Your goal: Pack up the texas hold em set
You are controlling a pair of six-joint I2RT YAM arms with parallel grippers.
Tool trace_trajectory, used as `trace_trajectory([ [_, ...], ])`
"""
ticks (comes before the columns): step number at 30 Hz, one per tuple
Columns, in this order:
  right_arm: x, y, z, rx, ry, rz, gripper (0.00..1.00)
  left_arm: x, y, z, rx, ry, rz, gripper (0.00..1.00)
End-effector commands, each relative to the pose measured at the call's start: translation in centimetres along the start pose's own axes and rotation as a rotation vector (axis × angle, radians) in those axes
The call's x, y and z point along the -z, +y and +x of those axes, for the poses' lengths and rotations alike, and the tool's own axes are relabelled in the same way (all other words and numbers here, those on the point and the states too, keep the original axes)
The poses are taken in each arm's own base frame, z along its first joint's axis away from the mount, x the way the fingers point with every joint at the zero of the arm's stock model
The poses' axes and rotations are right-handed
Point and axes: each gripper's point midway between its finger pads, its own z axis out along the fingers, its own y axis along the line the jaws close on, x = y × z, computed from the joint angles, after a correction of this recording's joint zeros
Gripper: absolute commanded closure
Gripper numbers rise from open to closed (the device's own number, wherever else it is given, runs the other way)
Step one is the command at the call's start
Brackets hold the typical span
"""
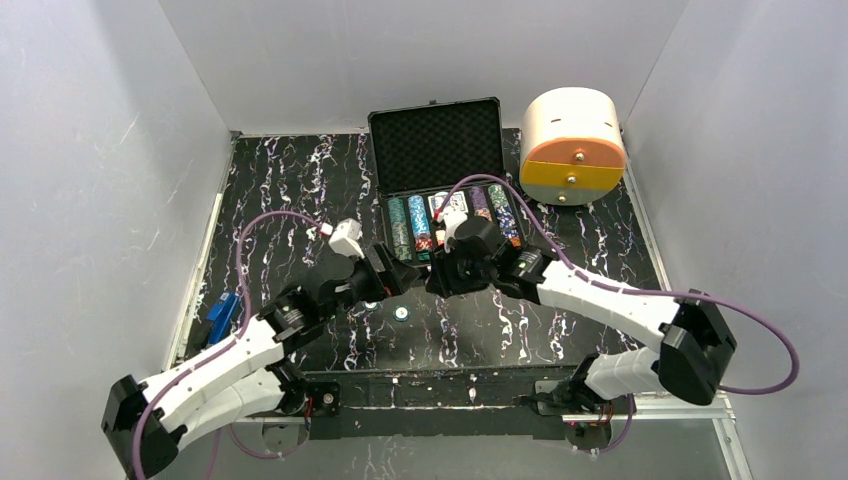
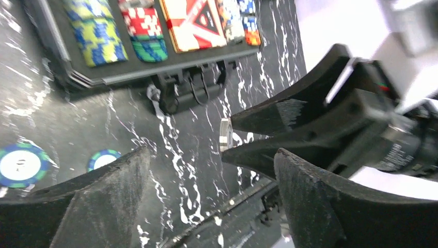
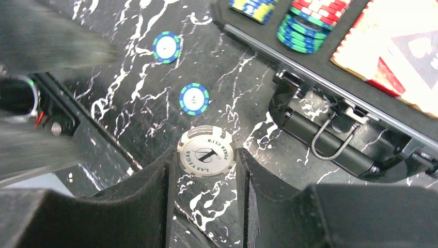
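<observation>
Packing partly done. Most chips (image 2: 95,31) and cards (image 2: 193,23) are laid in open case (image 2: 170,62) at back of table (image 1: 300,200). One grey chip (image 3: 206,151) is pinched by right gripper (image 3: 204,159), just in front of case. Nothing is held by left gripper (image 2: 209,165), spread wide. Two blue chips (image 3: 194,98) are left on table. Also lid (image 1: 435,145) is not shut.

both arms (image 1: 225,360) are cased in white with black joints and purple cables (image 1: 765,335); the left claw (image 1: 395,272) and right claw (image 1: 437,280) are matte black.

Black marbled table (image 1: 290,190): open briefcase (image 1: 436,150), white-orange box (image 1: 572,145), blue tool (image 1: 222,317), two loose chips (image 3: 194,98).
</observation>
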Motion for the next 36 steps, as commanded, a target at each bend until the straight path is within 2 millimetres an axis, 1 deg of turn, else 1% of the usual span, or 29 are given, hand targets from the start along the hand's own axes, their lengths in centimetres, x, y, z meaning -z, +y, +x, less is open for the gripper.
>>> trace_trajectory([
  [1,2.5,3.0,-2.5,0.241,-0.122,-0.186,0.75,-0.9,-3.0,2.0,0.139,0.141,0.092,0.18],
  [3,3.2,3.5,-2.7,0.295,-0.139,-0.217,0.75,-1.3,-3.3,2.9,0.152,0.199,0.091,0.26],
  [6,3.9,4.0,-2.5,0.364,-0.14,-0.26,0.75,-1.8,-4.0,3.3,0.165,0.234,0.115,0.32],
  [12,3.9,4.0,-2.0,0.392,-0.121,-0.267,0.75,-1.6,-6.7,3.2,0.245,0.271,0.234,0.38],
  [14,3.7,3.8,-2.1,0.391,-0.12,-0.26,0.75,-1.5,-7.0,3.4,0.259,0.286,0.255,0.45],
  [19,3.2,3.5,-2.5,0.383,-0.124,-0.236,0.75,-1.7,-7.1,4.3,0.265,0.331,0.265,0.64],
  [23,2.9,3.5,-2.5,0.378,-0.121,-0.233,0.75,-1.9,-6.5,4.9,0.244,0.353,0.236,0.79],
  [30,2.7,3.1,-2.5,0.359,-0.117,-0.207,0.76,-1.9,-6.4,5.0,0.185,0.367,0.23,0.93],
  [31,2.7,3.0,-2.5,0.355,-0.116,-0.202,0.75,-1.9,-6.3,5.1,0.175,0.37,0.226,0.97],
  [32,2.6,2.8,-2.5,0.348,-0.113,-0.19,0.71,-2.0,-6.3,5.0,0.165,0.37,0.224,1.0],
  [33,2.5,2.4,-2.6,0.33,-0.114,-0.161,0.57,-2.0,-6.3,5.0,0.155,0.371,0.222,1.0],
  [34,2.6,1.9,-2.7,0.309,-0.114,-0.128,0.33,-2.1,-6.2,5.0,0.145,0.371,0.22,1.0],
  [35,2.7,1.7,-2.6,0.302,-0.11,-0.115,0.2,-2.1,-6.3,4.8,0.13,0.366,0.22,1.0],
  [36,2.9,1.6,-2.5,0.299,-0.115,-0.116,0.1,-2.2,-6.2,4.7,0.111,0.36,0.215,1.0],
])
